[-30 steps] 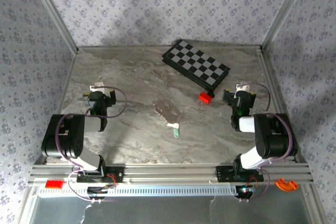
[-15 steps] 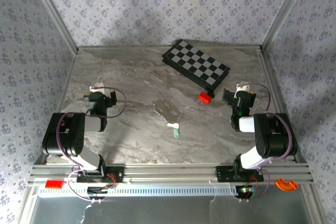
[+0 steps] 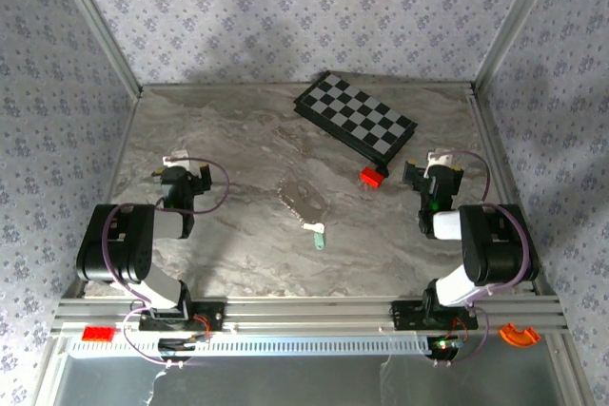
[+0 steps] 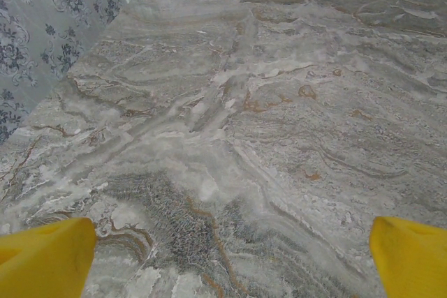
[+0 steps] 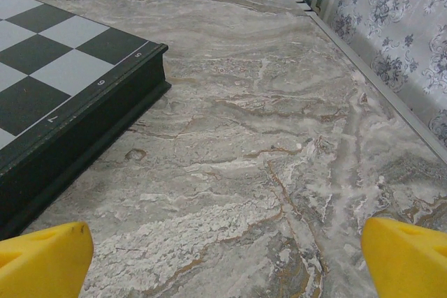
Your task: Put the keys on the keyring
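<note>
Jaws gape wide, left and right (two pairs), with one keyring [image 3: 303, 199] and one mint-green key [image 3: 319, 238] at the table centre.

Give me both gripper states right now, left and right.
Left gripper: open, jaws wide apart, holding nothing.
Right gripper: open, jaws wide apart, holding nothing.

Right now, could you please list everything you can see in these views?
chessboard: one, black and white, far right of the table.
red block: one, red, beside the chessboard's near edge.
keyring and silver keys: one grey cluster, table centre; key count unclear.
mint-green key: one, pale green, just nearer than the cluster.
orange C-shaped piece: one, near rail, right.
red flat piece: one, near rail, left.
table: one, grey marble.
left end effector: yellow fingers, open, over bare table.
right end effector: yellow fingers, open, beside the chessboard.
</note>
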